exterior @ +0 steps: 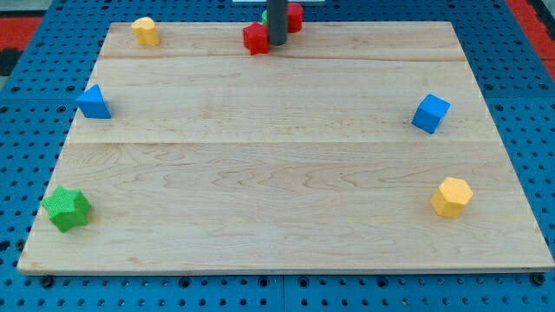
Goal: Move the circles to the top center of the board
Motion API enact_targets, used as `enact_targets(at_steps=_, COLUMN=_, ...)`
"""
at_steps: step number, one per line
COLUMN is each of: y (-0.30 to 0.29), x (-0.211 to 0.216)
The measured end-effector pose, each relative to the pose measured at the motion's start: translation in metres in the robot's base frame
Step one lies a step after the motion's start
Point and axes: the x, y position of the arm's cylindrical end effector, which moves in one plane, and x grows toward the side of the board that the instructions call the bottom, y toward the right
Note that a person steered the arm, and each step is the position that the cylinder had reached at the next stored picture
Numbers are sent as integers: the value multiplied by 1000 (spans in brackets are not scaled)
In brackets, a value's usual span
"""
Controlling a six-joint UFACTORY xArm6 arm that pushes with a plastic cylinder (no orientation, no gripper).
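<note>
My tip (277, 43) rests at the top centre of the wooden board (277, 217). A red block (255, 39) with an uneven outline touches the tip on its left. A second red block (296, 16), rounded, sits just behind the rod to the right, at the board's top edge. A sliver of a green block (264, 16) shows behind the rod on the left; the rod hides most of it, so its shape cannot be made out.
A yellow block (145, 31) lies at the top left and a blue triangle (93, 102) at the left edge. A green star (67, 208) is at the bottom left. A blue cube (430, 113) and a yellow hexagon (452, 197) are on the right.
</note>
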Motion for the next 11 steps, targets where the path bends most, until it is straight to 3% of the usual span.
enact_targets(at_steps=1, y=-54, x=1)
enact_targets(at_steps=2, y=-68, x=-1)
enact_targets(at_steps=3, y=-50, x=-41)
enact_targets(at_steps=5, y=-40, x=-43)
enact_targets(at_steps=6, y=2, x=-19)
enact_targets(at_steps=7, y=77, x=32)
enact_targets(at_steps=8, y=36, x=47)
enact_targets(at_steps=9, y=-31, x=-40)
enact_targets(at_steps=10, y=-26, x=-42)
enact_targets(at_steps=11, y=81, x=-42)
